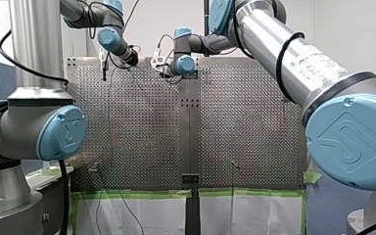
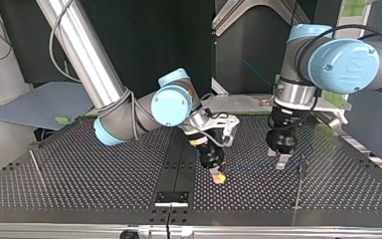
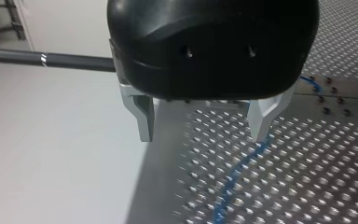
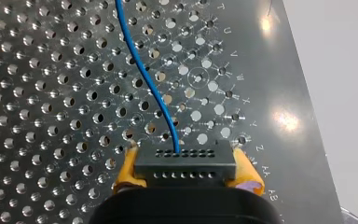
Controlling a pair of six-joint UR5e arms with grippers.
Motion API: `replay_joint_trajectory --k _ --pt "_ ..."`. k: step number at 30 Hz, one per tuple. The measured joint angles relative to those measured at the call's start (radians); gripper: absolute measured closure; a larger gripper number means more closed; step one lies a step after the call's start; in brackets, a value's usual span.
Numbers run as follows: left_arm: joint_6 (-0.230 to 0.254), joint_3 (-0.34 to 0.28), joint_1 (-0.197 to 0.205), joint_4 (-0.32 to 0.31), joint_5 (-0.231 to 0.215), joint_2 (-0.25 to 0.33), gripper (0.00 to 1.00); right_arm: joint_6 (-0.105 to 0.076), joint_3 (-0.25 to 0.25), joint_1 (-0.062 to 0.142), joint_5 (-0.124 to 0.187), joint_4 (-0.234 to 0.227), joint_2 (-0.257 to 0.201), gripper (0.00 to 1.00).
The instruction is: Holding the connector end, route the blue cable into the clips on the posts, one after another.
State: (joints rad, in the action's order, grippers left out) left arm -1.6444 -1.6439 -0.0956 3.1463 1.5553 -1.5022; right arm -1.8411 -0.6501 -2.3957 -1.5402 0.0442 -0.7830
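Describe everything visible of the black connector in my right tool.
The connector is a black, plastic-looking rectangular block with two rows of small holes. The right tool clamps its short ends between yellow pads. A thin blue cable leaves the row farther from the tool and curves away over the perforated table. Whether the block touches the table cannot be told.

The connector (image 4: 185, 170) sits between the fingers of my right gripper (image 4: 185, 156). From the connector, the cable (image 4: 144, 79) runs ahead over the perforated table (image 4: 51, 93). In the top view, the centre strip (image 2: 179, 159) lies just left of the connector, my left gripper (image 2: 277, 158) hangs to its right, and a post (image 2: 300, 174) stands further right.
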Motion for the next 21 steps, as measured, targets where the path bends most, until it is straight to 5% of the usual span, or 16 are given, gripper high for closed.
replay_joint_trajectory --k 21 --pt "0.006 0.032 -0.010 -0.060 0.069 -0.069 0.00 0.000 0.000 0.002 0.002 0.000 0.000 1.00"
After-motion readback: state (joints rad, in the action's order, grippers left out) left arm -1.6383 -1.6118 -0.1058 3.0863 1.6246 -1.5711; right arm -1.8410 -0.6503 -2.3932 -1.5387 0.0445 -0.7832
